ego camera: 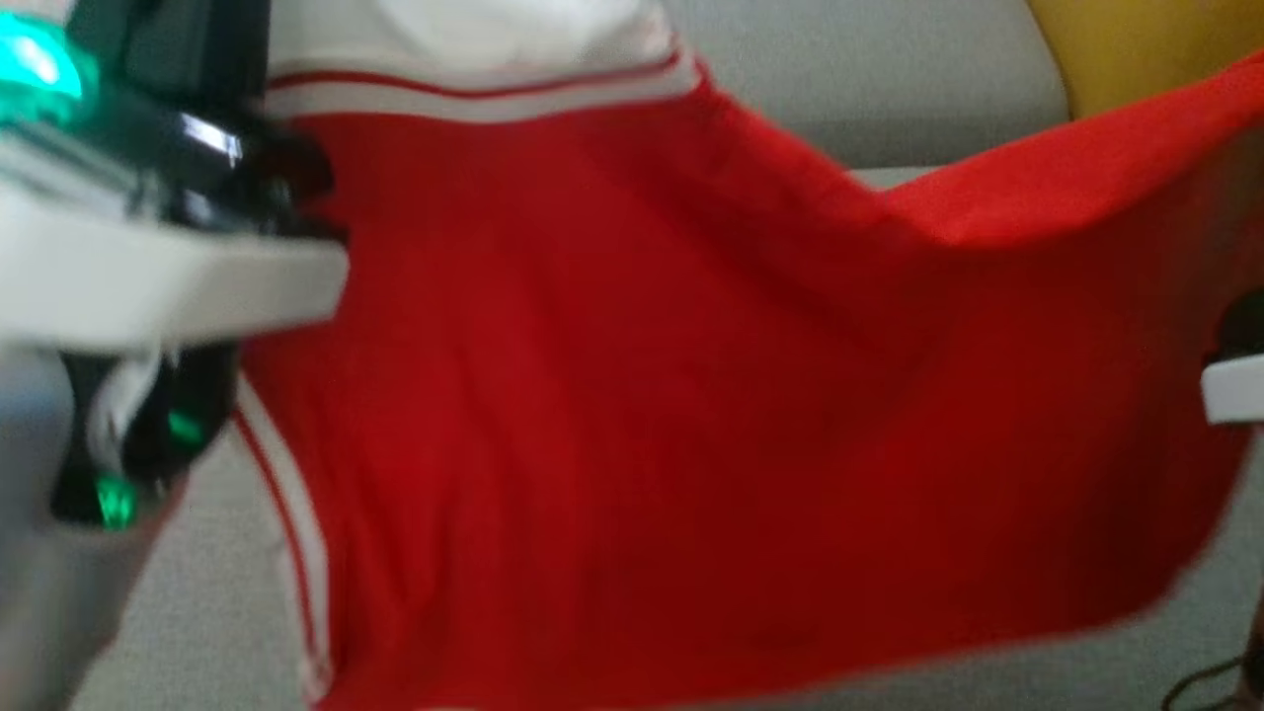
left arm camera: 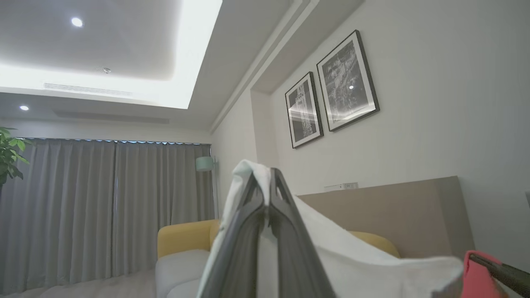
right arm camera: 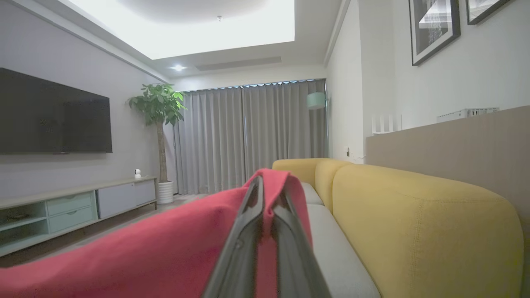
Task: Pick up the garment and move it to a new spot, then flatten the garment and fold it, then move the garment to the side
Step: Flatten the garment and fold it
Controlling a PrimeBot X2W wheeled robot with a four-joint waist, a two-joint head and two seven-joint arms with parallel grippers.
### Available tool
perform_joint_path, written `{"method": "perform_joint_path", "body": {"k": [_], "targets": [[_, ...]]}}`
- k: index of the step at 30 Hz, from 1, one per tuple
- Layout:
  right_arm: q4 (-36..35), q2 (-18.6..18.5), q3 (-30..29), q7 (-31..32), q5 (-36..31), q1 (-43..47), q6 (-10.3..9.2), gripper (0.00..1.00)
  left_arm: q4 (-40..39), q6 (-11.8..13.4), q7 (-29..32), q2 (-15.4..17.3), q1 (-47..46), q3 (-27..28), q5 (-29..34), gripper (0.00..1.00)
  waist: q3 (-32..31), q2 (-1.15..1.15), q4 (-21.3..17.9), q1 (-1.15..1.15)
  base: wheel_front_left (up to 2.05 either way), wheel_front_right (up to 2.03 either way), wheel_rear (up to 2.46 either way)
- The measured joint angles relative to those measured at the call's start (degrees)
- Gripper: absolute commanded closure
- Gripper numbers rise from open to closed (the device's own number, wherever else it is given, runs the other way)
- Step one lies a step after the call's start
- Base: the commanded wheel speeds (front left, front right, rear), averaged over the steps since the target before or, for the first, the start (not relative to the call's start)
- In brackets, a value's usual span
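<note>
The garment (ego camera: pixel 642 395), red with white striped trim, hangs spread between my two grippers above the sofa; the head view is blurred. My left gripper (ego camera: pixel 301 193) holds its upper left corner. In the left wrist view that gripper (left arm camera: pixel 267 178) is shut on a white part of the garment (left arm camera: pixel 352 256). My right gripper (ego camera: pixel 1234 346) is at the right edge, at the garment's other side. The right wrist view has that gripper (right arm camera: pixel 269 186) shut on a red fold of the garment (right arm camera: pixel 145 248), which slopes down to the left.
Below the garment lies the grey sofa seat (ego camera: pixel 889 79), with the yellow backrest (right arm camera: pixel 414 215) alongside. A dark cable (ego camera: pixel 1215 681) lies at the lower right. Across the room stand a TV (right arm camera: pixel 54 116), a low cabinet (right arm camera: pixel 74 207) and a potted plant (right arm camera: pixel 159 111).
</note>
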Motion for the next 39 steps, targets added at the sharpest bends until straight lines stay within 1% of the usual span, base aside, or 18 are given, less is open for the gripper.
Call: {"method": "perform_joint_path", "body": {"k": [3, 6, 7, 10, 13, 14, 18, 21, 23, 26, 31, 34, 37, 39], "targets": [[1.96, -0.25, -0.12, 2.04, 0.09, -2.5, 0.0, 1.0, 5.09, -1.6, 1.0, -0.02, -3.91, -0.47, -0.01, 1.0, 1.88, 0.0, -0.19, 0.01, 0.0, 0.0, 0.0], [6.86, -0.87, 1.03, 3.22, 0.09, -6.84, 0.0, 1.0, 11.68, -3.07, 1.53, -0.1, -8.97, -0.98, 0.3, 1.0, 4.91, 0.0, -0.41, 0.01, 0.0, 0.0, 0.0], [6.86, -0.87, 1.03, 3.22, 0.09, -6.84, 0.0, 1.0, 11.68, -3.07, 1.53, -0.1, -8.97, -0.98, 0.3, 1.0, 4.91, 0.0, -0.41, 0.01, 0.0, 0.0, 0.0], [15.33, -1.89, 2.6, 2.91, -0.7, -14.9, 0.0, 1.0, 20.59, -4.38, 2.35, -0.04, -15.29, -1.44, 2.37, 1.0, 8.65, 0.0, -0.82, 0.03, 0.0, 0.0, 0.0], [24.74, -2.48, 3.42, 0.13, -3.32, -25.1, 0.0, 1.0, 29.71, -5.8, 1.14, -0.13, -21.52, -1.43, 4.54, 1.0, 12.57, 0.0, -1.37, 0.03, 0.0, 0.0, 0.0], [28.06, -2.46, 3.65, -0.97, -3.96, -28.64, 0.0, 1.0, 32.99, -6.42, 0.16, -0.29, -23.93, -1.43, 5.46, 1.0, 13.9, 0.0, -1.54, 0.03, 0.0, 0.0, 0.0], [41.54, -2.36, 5.53, -6.9, -10.04, -41.08, 0.0, 1.0, 43.35, -6.53, -4.47, -2.31, -32.99, -1.44, 9.17, 1.0, 18.6, -0.01, -2.13, 0.04, 0.0, 0.0, 0.0], [51.09, -1.26, 4.39, -11.11, -14.24, -48.6, 0.0, 1.0, 50.38, -6.55, -9.37, -4.35, -38.19, -1.49, 11.43, 1.0, 21.43, 0.0, -2.33, 0.03, 0.0, 0.0, 0.0], [56.53, -0.41, 3.03, -13.9, -17.15, -52.09, 0.0, 1.0, 54.64, -6.76, -12.77, -5.56, -40.48, -1.77, 12.67, 1.0, 23.05, -0.01, -2.23, 0.03, 0.0, 0.0, 0.0], [63.45, 0.04, 1.12, -17.51, -21.27, -55.37, 0.0, 1.0, 59.11, -7.01, -16.57, -8.24, -41.61, -1.55, 12.37, 1.0, 25.45, 0.0, -1.58, 0.01, 0.0, 0.0, 0.0], [73.76, 0.99, -3.69, -25.96, -25.47, -56.87, 0.0, 1.0, 63.85, -8.94, -22.43, -12.25, -39.68, -1.48, 9.83, 1.0, 29.62, 0.0, 0.19, 0.01, 0.0, 0.0, 0.0], [79.4, 1.13, -5.11, -30.64, -26.57, -56.71, 0.0, 1.0, 65.42, -10.63, -25.99, -13.41, -36.91, -1.42, 8.48, 1.0, 32.1, -0.01, 1.44, 0.03, 0.0, 0.0, 0.0], [83.74, 1.13, -4.75, -34.85, -26.52, -56.43, 0.0, 1.0, 65.73, -12.8, -28.18, -14.17, -31.47, -1.46, 6.95, 1.0, 33.42, -0.01, 2.91, 0.02, 0.0, 0.0, 0.0], [85.3, 1.19, -3.92, -36.62, -25.07, -55.62, 0.0, 1.0, 65.0, -13.84, -29.31, -14.16, -27.22, -1.37, 6.1, 1.0, 33.55, -0.01, 3.61, 0.02, 0.0, 0.0, 0.0]]}}
